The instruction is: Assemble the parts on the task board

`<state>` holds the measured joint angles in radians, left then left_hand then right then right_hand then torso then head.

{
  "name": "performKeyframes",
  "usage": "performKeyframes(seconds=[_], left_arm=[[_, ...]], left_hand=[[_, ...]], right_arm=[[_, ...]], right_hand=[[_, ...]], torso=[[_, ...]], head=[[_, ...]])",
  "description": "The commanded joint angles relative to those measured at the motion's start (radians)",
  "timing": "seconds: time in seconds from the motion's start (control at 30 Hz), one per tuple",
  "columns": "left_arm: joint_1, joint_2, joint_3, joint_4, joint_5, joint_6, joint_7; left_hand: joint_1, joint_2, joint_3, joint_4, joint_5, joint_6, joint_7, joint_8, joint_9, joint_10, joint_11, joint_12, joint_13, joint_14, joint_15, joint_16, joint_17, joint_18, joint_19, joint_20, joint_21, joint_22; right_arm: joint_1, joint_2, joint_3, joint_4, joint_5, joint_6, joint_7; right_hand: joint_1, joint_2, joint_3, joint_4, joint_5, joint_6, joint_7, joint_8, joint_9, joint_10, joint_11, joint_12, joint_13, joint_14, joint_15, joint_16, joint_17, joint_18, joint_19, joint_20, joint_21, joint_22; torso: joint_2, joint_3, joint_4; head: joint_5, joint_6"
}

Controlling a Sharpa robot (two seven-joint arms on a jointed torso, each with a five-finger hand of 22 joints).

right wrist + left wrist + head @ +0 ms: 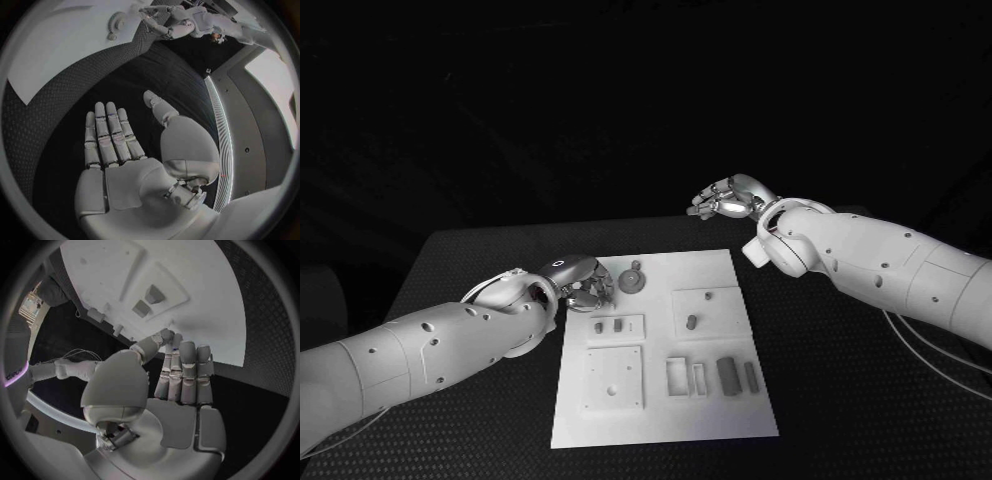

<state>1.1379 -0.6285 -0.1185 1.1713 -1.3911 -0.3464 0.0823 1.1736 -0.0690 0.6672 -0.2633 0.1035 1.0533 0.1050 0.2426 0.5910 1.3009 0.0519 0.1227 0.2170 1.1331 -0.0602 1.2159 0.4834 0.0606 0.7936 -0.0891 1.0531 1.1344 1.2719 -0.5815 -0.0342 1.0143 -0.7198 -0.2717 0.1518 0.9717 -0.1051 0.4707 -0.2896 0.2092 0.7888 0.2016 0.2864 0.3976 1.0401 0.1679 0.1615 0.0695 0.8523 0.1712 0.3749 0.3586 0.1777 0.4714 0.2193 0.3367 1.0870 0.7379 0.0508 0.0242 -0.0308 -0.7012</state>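
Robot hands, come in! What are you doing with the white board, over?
Left hand mostly closed, fingertips at the task board's far left edge. Right hand open, off the board. Grey parts lying loose. Nothing blocking.

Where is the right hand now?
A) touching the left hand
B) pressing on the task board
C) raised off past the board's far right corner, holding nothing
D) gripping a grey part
C: the right hand hangs beyond the far right corner of the task board, its fingers straight and bare.

Robot lab: black table (488, 260), dark backdrop
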Motion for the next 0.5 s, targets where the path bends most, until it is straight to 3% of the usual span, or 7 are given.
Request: performKeyframes(seconds=[0.03, 0.5], left_arm=[[0.001, -0.001, 0.0, 0.003, 0.0, 0.037, -0.001], [0.001, 0.005, 0.0, 0.004, -0.012, 0.055, -0.005]], left_hand=[[0.001, 0.002, 0.008, 0.0, 0.004, 0.006, 0.0, 0.005, 0.0, 0.006, -0.001, -0.007, 0.0, 0.006, 0.0, -0.005, -0.001, 0.008, 0.006, -0.062, -0.004, -0.001], [0.001, 0.001, 0.009, -0.001, 0.003, 0.005, 0.0, 0.005, -0.001, 0.007, 0.0, -0.009, -0.001, 0.005, 0.001, -0.006, -0.001, 0.007, 0.005, -0.062, -0.004, 0.0]], right_arm=[[0.0, -0.002, 0.0, 0.003, -0.001, 0.008, 0.01], [0.0, -0.001, 0.0, 0.004, -0.001, 0.009, 0.01]], right_hand=[[0.007, 0.007, -0.003, 0.001, -0.004, -0.008, 0.01, 0.005, -0.001, 0.008, -0.001, -0.006, -0.001, -0.002, -0.002, -0.006, -0.002, -0.017, 0.003, -0.003, -0.007, 0.001], [0.007, 0.007, -0.003, 0.001, -0.004, -0.008, 0.011, 0.005, -0.002, 0.009, -0.001, -0.007, -0.001, -0.002, -0.002, -0.006, -0.002, -0.017, 0.004, -0.003, -0.008, 0.002]], torso=[[0.0, 0.0008, 0.0005], [0.0, 0.0002, -0.0003]], head=[[0.002, -0.001], [0.006, -0.001]])
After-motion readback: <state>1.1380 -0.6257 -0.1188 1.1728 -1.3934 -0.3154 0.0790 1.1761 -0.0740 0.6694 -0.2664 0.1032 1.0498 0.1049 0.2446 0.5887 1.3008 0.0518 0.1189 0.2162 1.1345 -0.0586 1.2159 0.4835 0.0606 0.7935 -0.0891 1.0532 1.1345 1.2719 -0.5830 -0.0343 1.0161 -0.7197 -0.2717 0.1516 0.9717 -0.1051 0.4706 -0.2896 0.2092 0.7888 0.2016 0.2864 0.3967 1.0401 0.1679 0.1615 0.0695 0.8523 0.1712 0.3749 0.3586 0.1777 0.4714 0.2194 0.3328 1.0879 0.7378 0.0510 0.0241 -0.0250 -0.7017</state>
